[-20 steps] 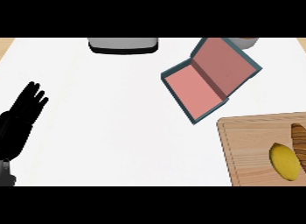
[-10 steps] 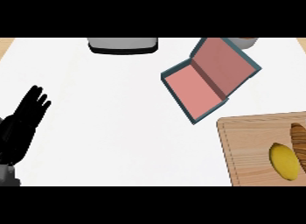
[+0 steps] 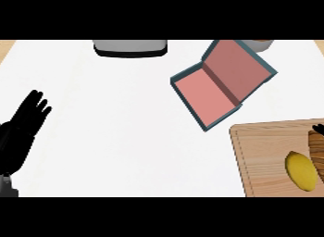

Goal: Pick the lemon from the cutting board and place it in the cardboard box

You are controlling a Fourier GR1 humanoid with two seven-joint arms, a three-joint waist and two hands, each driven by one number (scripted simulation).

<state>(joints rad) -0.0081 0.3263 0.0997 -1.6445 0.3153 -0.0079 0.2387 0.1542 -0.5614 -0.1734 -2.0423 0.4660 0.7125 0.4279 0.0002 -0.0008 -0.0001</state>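
Note:
A yellow lemon (image 3: 300, 170) lies on the wooden cutting board (image 3: 260, 152) at the lower right, touching a brown bread loaf (image 3: 323, 158) on its right. The box (image 3: 223, 84), pink inside with teal outer walls, lies open and tilted just above the board's far left corner. My left hand (image 3: 18, 132) rests open at the left edge, fingers up, far from both. Only a black tip of my right hand (image 3: 323, 129) shows at the right edge, over the board's far side above the loaf.
A grey and black appliance (image 3: 130, 47) stands at the counter's back edge, left of the middle. A light grey object (image 3: 260, 44) peeks out behind the box at the back right. White counter stretches between my left hand and the board.
My left hand has sunk a little lower and leftward. The black tip of my right hand reaches slightly further in over the board. Lemon, loaf and box have not moved.

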